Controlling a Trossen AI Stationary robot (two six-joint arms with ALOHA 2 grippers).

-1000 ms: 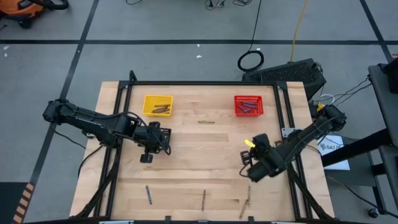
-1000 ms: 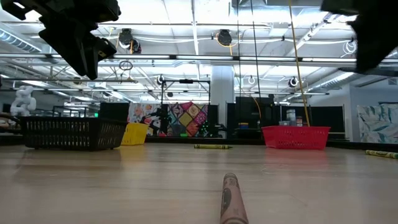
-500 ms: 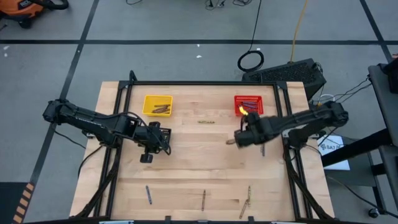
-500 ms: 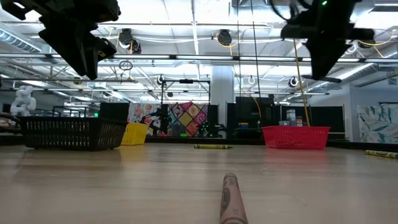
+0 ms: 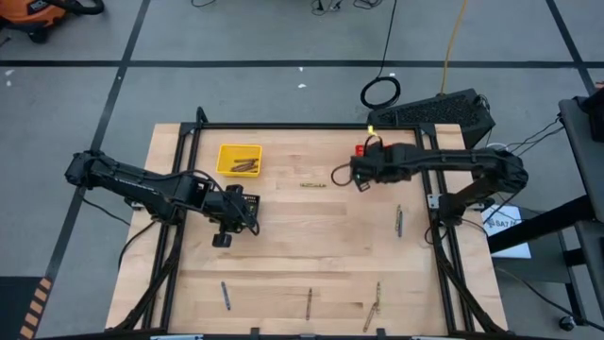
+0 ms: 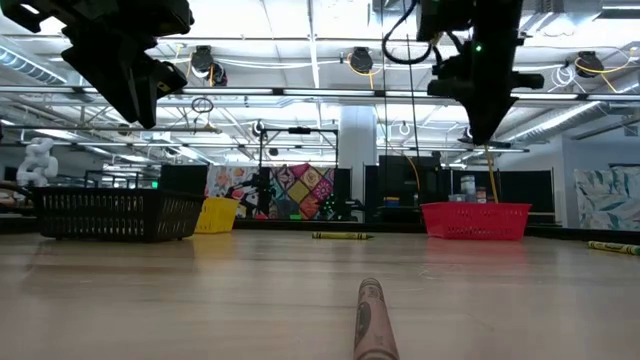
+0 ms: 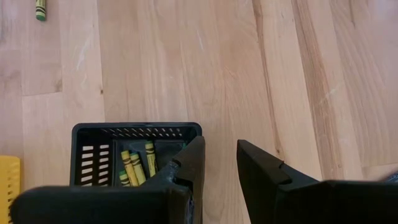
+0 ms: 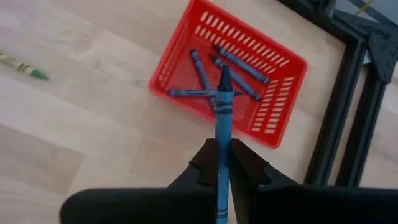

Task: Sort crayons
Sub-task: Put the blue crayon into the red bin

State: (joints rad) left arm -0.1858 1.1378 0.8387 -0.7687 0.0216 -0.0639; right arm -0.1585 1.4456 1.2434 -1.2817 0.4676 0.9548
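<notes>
My right gripper (image 5: 345,176) is shut on a blue crayon (image 8: 222,118) and hangs above the red basket (image 8: 273,106), where several blue crayons (image 8: 239,62) lie. My left gripper (image 7: 219,163) stands open with nothing between its fingers, above the black basket (image 7: 93,134), which holds yellow-green crayons (image 7: 132,165). The yellow basket (image 5: 239,160) holds brown crayons. Loose crayons lie flat on the table: a green one (image 5: 313,185) at the far middle, two side by side on the right (image 5: 398,221), and several along the near edge (image 5: 309,302). My right gripper pinches the blue crayon between its two fingers, on the wrapped shaft (image 8: 222,140). The crayon lies along the fingers, its pointed tip (image 8: 224,70) sticking out past them. The fingers slant down from above. The crayon is lifted clear, over the red basket.
The red basket (image 6: 476,220) and yellow basket (image 6: 215,214) stand near the table's far edge, with the black basket (image 6: 115,213) left of the middle. A brown crayon (image 6: 370,320) lies at the near edge. A black frame (image 5: 429,161) runs along the table's sides.
My right gripper has swung from the near right part of the table toward the far edge, over the red basket, rolling its wrist and staying shut on the blue crayon, which stayed clear of the table. This uncovered the two crayons on the right.
</notes>
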